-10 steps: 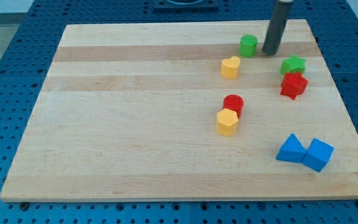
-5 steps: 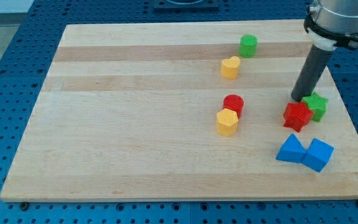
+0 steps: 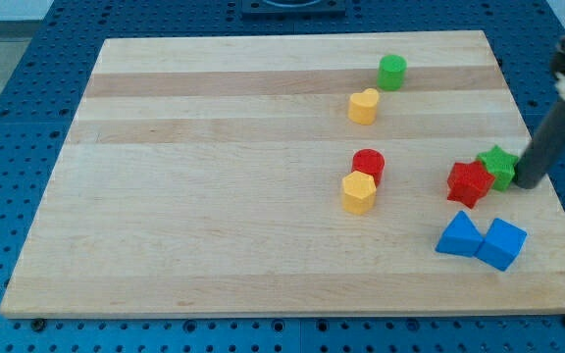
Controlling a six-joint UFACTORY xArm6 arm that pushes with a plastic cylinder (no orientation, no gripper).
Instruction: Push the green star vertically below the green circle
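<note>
Camera view: my tip (image 3: 528, 183) touches green star (image 3: 498, 166) near the board's right edge (image 3: 547, 167); the end effector shows at the right.

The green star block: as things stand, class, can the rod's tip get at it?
Probably yes: my tip stands just right of the green star block with nothing between; the red star block touches its far side.
</note>
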